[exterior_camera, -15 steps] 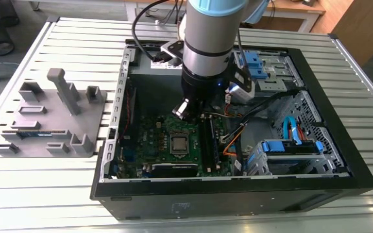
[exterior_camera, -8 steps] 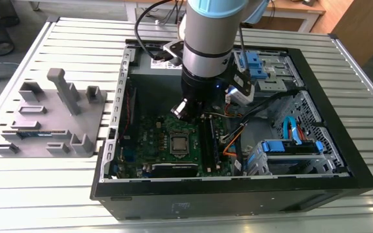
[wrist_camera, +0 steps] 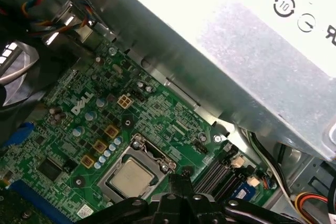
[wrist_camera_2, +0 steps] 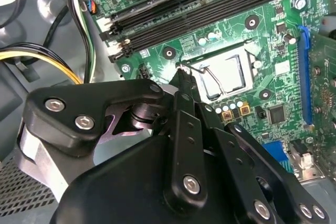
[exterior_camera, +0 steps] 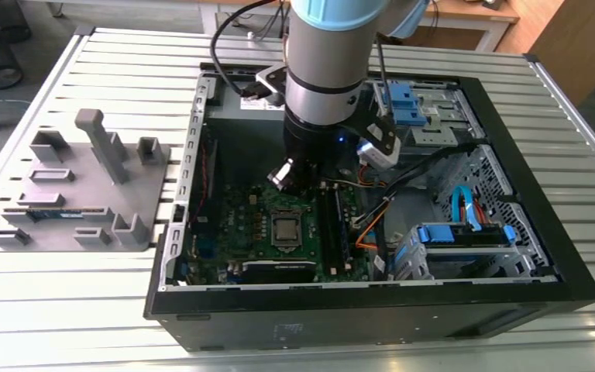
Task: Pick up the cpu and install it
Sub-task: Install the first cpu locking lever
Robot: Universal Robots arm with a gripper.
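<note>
CPU [wrist_camera: 131, 176]: flat square chip, pale silvery top, thin darker rim; lies seated in the socket frame [wrist_camera: 137, 162] on the green motherboard [wrist_camera: 79, 124], inside the open computer case [exterior_camera: 545, 256] on the slatted surface [exterior_camera: 60, 46]. Gripper [wrist_camera_2: 184, 80]: jaws drawn together, holding nothing, tips poised at the frame's corner near the lever. Judged handling: move slowly, bear on frame and lever only, never the chip

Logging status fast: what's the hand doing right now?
Hand: shut, holding nothing, tips hovering beside the cpu that lies in its socket.
</note>
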